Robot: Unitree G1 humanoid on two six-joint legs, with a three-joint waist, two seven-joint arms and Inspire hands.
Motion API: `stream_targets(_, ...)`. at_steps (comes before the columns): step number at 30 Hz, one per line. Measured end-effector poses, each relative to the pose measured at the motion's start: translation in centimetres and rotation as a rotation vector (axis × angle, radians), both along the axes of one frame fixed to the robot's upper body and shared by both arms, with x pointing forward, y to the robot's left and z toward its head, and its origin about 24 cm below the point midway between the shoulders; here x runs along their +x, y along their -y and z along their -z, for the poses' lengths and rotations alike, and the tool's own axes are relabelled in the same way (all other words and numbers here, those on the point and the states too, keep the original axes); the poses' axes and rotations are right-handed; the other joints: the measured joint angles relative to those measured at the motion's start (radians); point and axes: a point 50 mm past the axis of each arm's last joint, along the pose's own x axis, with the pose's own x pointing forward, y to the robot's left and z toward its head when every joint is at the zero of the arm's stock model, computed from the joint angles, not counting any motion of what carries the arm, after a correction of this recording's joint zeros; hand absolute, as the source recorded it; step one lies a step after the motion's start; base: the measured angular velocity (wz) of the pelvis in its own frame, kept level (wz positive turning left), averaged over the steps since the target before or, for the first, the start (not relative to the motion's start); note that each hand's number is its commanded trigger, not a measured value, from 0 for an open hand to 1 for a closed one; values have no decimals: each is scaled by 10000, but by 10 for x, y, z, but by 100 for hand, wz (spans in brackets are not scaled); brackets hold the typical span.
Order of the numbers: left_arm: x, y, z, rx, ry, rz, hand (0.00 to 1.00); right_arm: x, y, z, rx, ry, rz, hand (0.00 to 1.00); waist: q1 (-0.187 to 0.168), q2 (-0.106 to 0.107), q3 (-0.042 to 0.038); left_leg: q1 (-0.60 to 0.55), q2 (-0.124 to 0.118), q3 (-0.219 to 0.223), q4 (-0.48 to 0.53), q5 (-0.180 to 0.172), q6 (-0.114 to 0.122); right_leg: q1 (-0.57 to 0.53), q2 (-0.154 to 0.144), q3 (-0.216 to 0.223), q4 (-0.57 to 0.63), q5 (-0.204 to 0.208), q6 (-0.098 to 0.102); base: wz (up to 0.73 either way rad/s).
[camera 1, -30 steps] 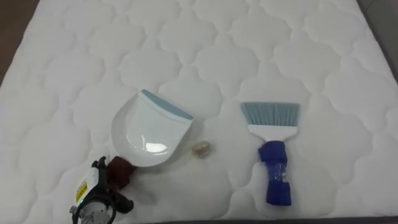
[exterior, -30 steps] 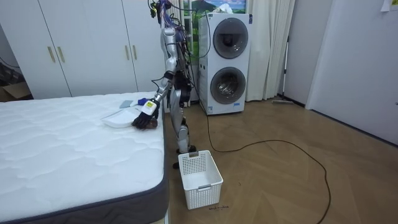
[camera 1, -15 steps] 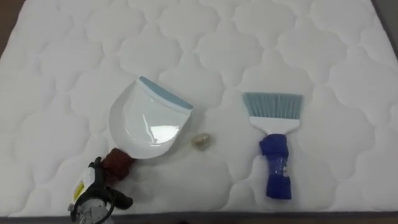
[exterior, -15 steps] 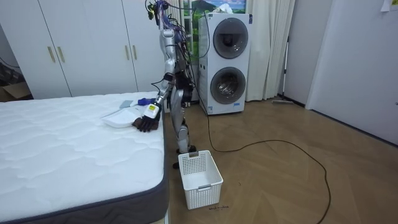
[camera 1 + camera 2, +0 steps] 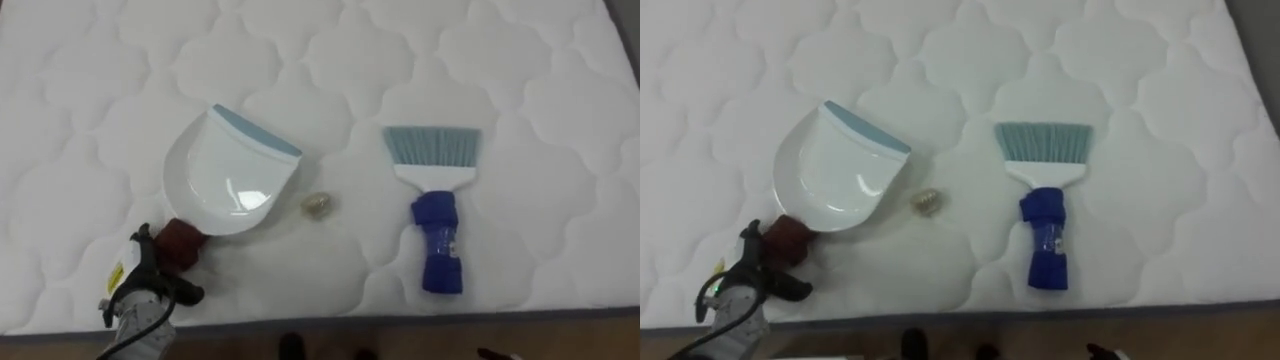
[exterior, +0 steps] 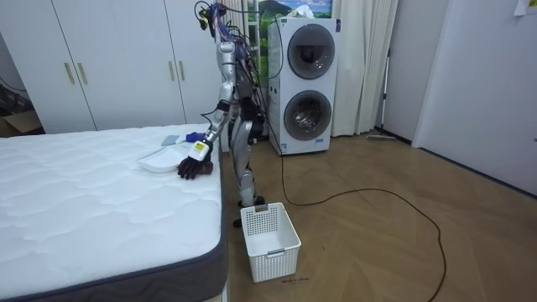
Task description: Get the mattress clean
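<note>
On the white quilted mattress (image 5: 520,60) lies a white dustpan (image 5: 230,175) with a blue lip and a dark red handle (image 5: 180,240) that points at the near edge. My left hand (image 5: 140,290) sits right at the end of that handle, by the mattress edge; it is open and not holding the handle. A small pale crumpled scrap (image 5: 318,205) lies just right of the pan. Further right rests a hand brush (image 5: 435,215) with pale blue bristles and a blue handle, untouched. In the room view I stand at the bed's side with the left hand (image 6: 191,166) at the dustpan (image 6: 159,159).
A white plastic basket (image 6: 270,239) stands on the wooden floor near the bed's corner. Stacked washer and dryer (image 6: 306,84) are behind me, white wardrobes (image 6: 109,59) along the wall. The mattress stretches wide beyond the tools.
The eye view has shifted, so the near mattress edge and floor now show. My left hand stays by the dustpan handle; pan, scrap and brush lie where they were.
</note>
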Motion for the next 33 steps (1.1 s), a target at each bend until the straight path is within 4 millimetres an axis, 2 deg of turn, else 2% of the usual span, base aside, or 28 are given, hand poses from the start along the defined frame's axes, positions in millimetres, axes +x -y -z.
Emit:
stream_targets(4,9,-2,-8,207,413,-184,100,4,-2,-2,90,256,-73,0,-108,-6,15,-477,20,70,253,-17,28,-524,-21,68,303,-13,-5,-2)
stream_targets(9,13,-21,-18,751,680,-369,100,3,-2,-1,91,227,-102,0,-130,-6,16,-547,44,141,368,-47,73,-574,-38,79,375,-14,-2,-1)
stream_targets(16,12,-17,-15,628,492,-284,100,5,-4,-2,245,374,100,0,-299,2,28,-601,50,178,562,-177,163,-590,-56,95,477,-45,57,0)
stream_targets(33,18,-10,-17,563,603,-59,100,2,-3,-1,398,320,617,0,-307,-27,49,-592,43,226,577,-276,188,-595,-61,186,462,-72,120,-1)
